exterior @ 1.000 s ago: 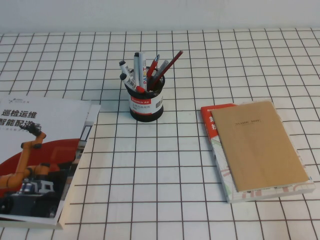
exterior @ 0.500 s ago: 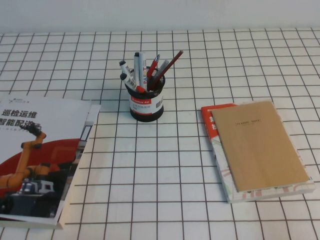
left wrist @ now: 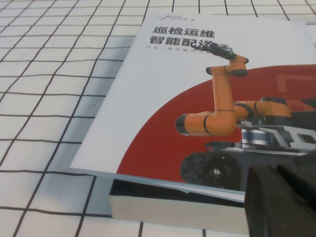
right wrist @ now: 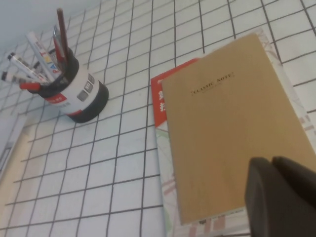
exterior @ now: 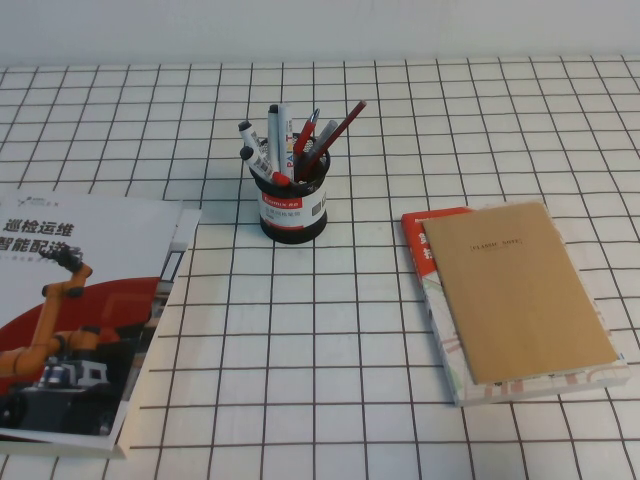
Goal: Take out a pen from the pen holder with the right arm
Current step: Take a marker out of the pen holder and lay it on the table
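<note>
1. Right gripper [right wrist: 272,170] hangs clenched and empty short of the near end of the brown notebook [right wrist: 222,123], well apart from the pen holder [right wrist: 81,94]. Neither arm shows in the high view.
2. Left gripper [left wrist: 276,173] sits low by the near edge of the robotics booklet [left wrist: 197,98] on the robot's left. Whether it is clenched or released I cannot tell, and it seems to have no part in this step.
3. The pen holder stands upright toward the far middle of the tabletop [exterior: 330,340], between booklet and notebook. It holds white markers [exterior: 276,120] and red pens, and none has been taken out.
4. The step in hand looks like the reach. The right gripper should release before it arrives, travel forward and leftward above the notebook, and come down on the holder from above.
5. The likeliest pick is the long dark-red pen [exterior: 335,130]. It leans out toward the robot's right, and its top is clear of the others.
6. Grasp it near the top and draw it along its own lean, since a straight-up pull could drag the rim.
7. The holder stands free, so a sideways nudge could topple it.
8. The tabletop is flat and white with dark grid lines. A red-covered book [exterior: 425,222] lies under the notebook.
9. A plain pale wall [exterior: 320,30] runs behind the far edge.
</note>
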